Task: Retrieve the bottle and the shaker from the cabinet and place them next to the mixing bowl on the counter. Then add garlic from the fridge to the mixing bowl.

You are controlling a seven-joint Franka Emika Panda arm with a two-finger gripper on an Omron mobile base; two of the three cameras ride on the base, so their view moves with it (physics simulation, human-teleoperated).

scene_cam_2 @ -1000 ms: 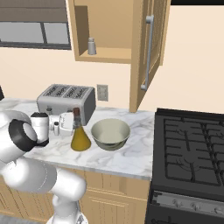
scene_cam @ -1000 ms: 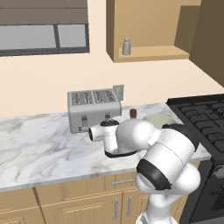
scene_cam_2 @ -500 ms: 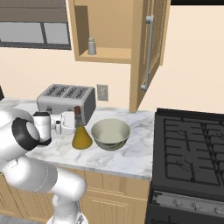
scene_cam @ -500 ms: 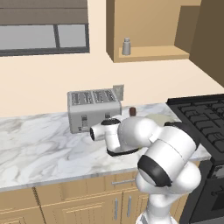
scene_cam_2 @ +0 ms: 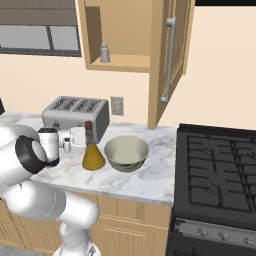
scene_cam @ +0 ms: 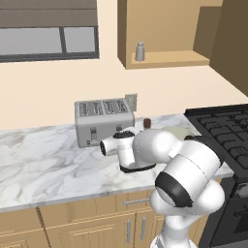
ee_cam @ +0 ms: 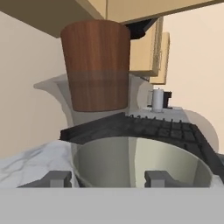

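Two task items are listed beside the tool.

1. Bottle (scene_cam_2: 93, 151): upright on the marble table (scene_cam_2: 145, 181), left of centre in the right base view, just beside the mixing bowl (scene_cam_2: 126, 152) on its left. In the hand view its brown stopper (ee_cam: 96, 65) is seen large at upper centre, with the clear glass flaring below it.
2. Shaker (scene_cam_2: 104, 52): upright on the shelf of the open cabinet (scene_cam_2: 127, 27), at the top of the frame, well apart from the bowl.

Tool (ee_cam: 106, 178): the tips are held apart at either side of the bottle's glass. Whether they are clenched on it cannot be told.

Also noted: a toaster (scene_cam_2: 75, 112) behind the bottle and a black stove (scene_cam_2: 220, 170) at lower right.
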